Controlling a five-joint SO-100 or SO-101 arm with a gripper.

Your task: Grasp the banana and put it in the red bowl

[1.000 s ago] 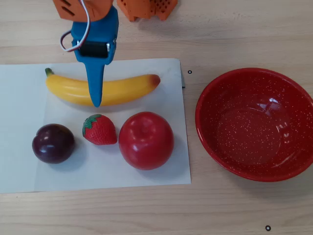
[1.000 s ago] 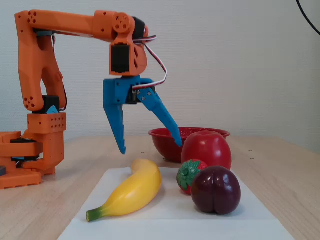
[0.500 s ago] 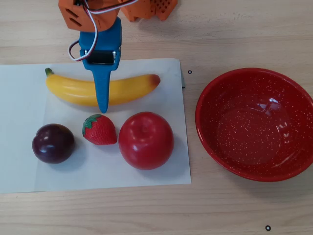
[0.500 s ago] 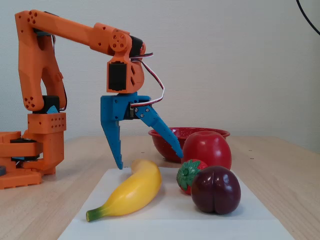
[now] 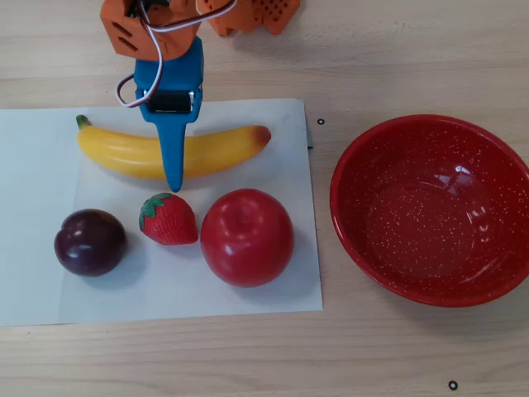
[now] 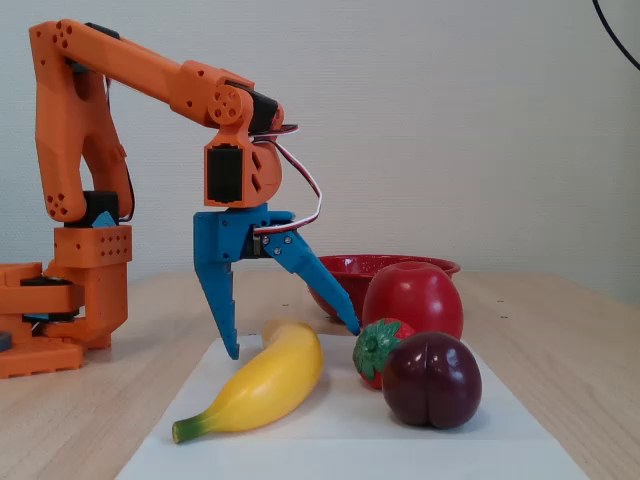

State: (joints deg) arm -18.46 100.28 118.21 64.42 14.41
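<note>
The yellow banana (image 5: 215,149) lies on a white paper sheet (image 5: 33,165), green stem to the left in the overhead view; in the fixed view the banana (image 6: 265,385) points its stem toward the camera. My blue gripper (image 5: 172,153) is open and straddles the banana's middle, one finger on each side. In the fixed view the gripper (image 6: 293,342) has its tips lowered beside the banana, not closed on it. The red speckled bowl (image 5: 397,165) stands empty to the right of the sheet; in the fixed view the bowl (image 6: 345,268) shows behind the fruit.
A red apple (image 5: 246,237), a strawberry (image 5: 169,219) and a dark plum (image 5: 89,241) sit on the sheet in front of the banana. The strawberry lies close to my outer fingertip. The orange arm base (image 6: 60,300) stands at the left in the fixed view.
</note>
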